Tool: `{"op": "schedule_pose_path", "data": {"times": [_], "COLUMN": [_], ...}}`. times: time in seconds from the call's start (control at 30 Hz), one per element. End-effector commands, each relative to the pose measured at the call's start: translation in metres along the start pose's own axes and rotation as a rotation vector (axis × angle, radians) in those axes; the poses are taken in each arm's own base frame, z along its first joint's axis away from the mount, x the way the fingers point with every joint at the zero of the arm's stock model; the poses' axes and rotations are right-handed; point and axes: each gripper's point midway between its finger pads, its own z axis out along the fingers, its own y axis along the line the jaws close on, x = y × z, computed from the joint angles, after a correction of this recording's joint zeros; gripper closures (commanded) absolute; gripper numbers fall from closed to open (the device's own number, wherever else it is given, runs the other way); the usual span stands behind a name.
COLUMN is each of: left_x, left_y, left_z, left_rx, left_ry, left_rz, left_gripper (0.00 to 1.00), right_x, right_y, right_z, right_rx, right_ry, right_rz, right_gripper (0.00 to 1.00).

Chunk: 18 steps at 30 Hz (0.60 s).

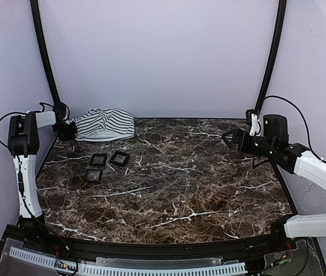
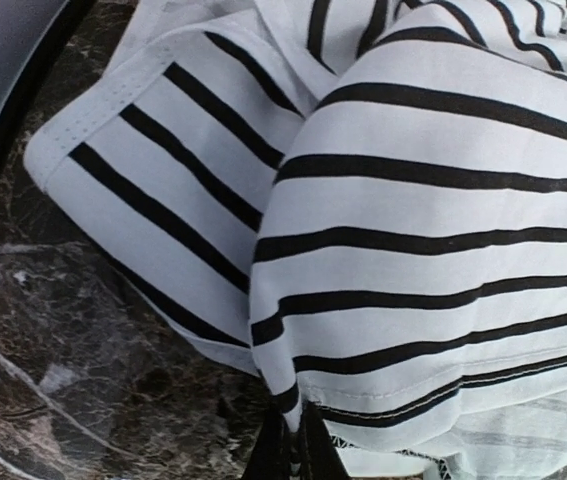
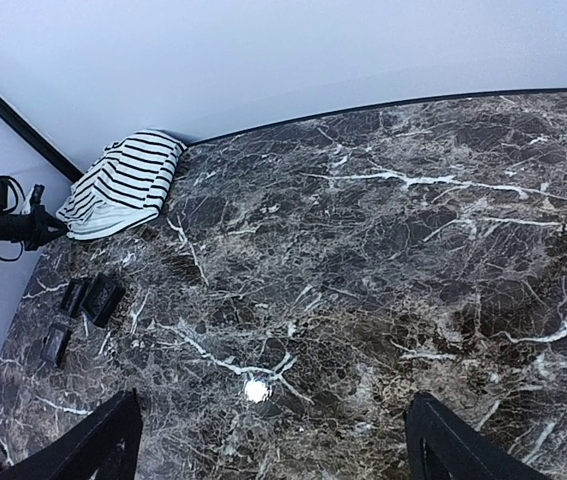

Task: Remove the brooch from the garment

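Lying bunched in the table's [image 1: 180,184] far left corner, the garment [image 1: 105,124] has its hem pinched in the closed left gripper [image 2: 293,455]. The right gripper [image 1: 230,140] hangs well apart; jaws wide, empty.

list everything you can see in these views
garment: one, white with thin black stripes, bunched at the table's far left corner
small boxes: three, black, clustered on the table just nearer than the garment
brooch: none visible in any view
table: one, dark brown marble with white veins
frame poles: two, black, rising from the far corners
backdrop: one, pale lilac, behind and beside the table
left arm: one, white and black, at the garment's left edge, jaws closed on a fold of it
right arm: one, white and black, over the table's right side, jaws open, holding nothing
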Motion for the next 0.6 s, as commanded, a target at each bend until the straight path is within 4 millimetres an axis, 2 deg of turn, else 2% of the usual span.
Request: {"op": "schedule_pose_path", "data": {"times": [0.0, 0.03, 0.07, 0.1, 0.13, 0.17, 0.2, 0.23, 0.27, 0.3, 0.4, 0.47, 0.5, 0.53, 0.57], "left_x": [-0.010, -0.015, -0.013, -0.017, -0.014, -0.017, -0.014, -0.009, -0.010, 0.000, 0.018, 0.043, 0.049, 0.065, 0.071], "left_y": [-0.050, -0.068, -0.076, -0.097, -0.106, -0.125, -0.139, -0.164, -0.177, -0.201, -0.253, -0.300, -0.314, -0.338, -0.350], "left_z": [-0.030, -0.042, -0.046, -0.060, -0.064, -0.078, -0.083, -0.095, -0.104, -0.110, -0.128, -0.144, -0.151, -0.162, -0.169], "left_rx": [0.184, 0.237, 0.261, 0.320, 0.343, 0.392, 0.416, 0.459, 0.486, 0.530, 0.631, 0.713, 0.743, 0.789, 0.815], "left_ry": [-0.038, -0.060, -0.062, -0.083, -0.083, -0.106, -0.109, -0.121, -0.138, -0.127, -0.118, -0.102, -0.101, -0.092, -0.093], "left_rz": [0.009, 0.015, 0.018, 0.025, 0.026, 0.039, 0.052, 0.075, 0.083, 0.112, 0.155, 0.204, 0.217, 0.241, 0.254], "left_gripper": [0.99, 0.99, 0.99, 0.99, 0.99, 0.99, 0.99, 0.99, 0.99, 0.99, 0.99, 0.99, 0.99, 0.99, 0.99], "right_x": [-0.010, -0.010, -0.011, -0.010, -0.009, -0.008, -0.007, -0.005, -0.004, -0.002, 0.003, 0.006, 0.007, 0.008, 0.009], "right_y": [0.012, 0.013, 0.015, 0.016, 0.017, 0.018, 0.019, 0.020, 0.021, 0.023, 0.028, 0.032, 0.034, 0.036, 0.037], "right_z": [0.003, 0.004, 0.004, 0.005, 0.006, 0.008, 0.009, 0.010, 0.012, 0.013, 0.017, 0.019, 0.019, 0.019, 0.019], "right_rx": [-0.030, -0.034, -0.037, -0.041, -0.043, -0.047, -0.050, -0.052, -0.053, -0.055, -0.065, -0.072, -0.078, -0.084, -0.085], "right_ry": [-0.021, -0.021, -0.021, -0.019, -0.017, -0.015, -0.010, -0.006, -0.003, 0.000, 0.011, 0.018, 0.020, 0.019, 0.019], "right_rz": [-0.004, -0.006, -0.008, -0.010, -0.010, -0.012, -0.013, -0.015, -0.019, -0.020, -0.025, -0.026, -0.024, -0.022, -0.017], "right_gripper": [0.09, 0.09, 0.09, 0.09, 0.08, 0.07, 0.06, 0.05, 0.05, 0.05, 0.05, 0.05, 0.04, 0.04, 0.04]}}
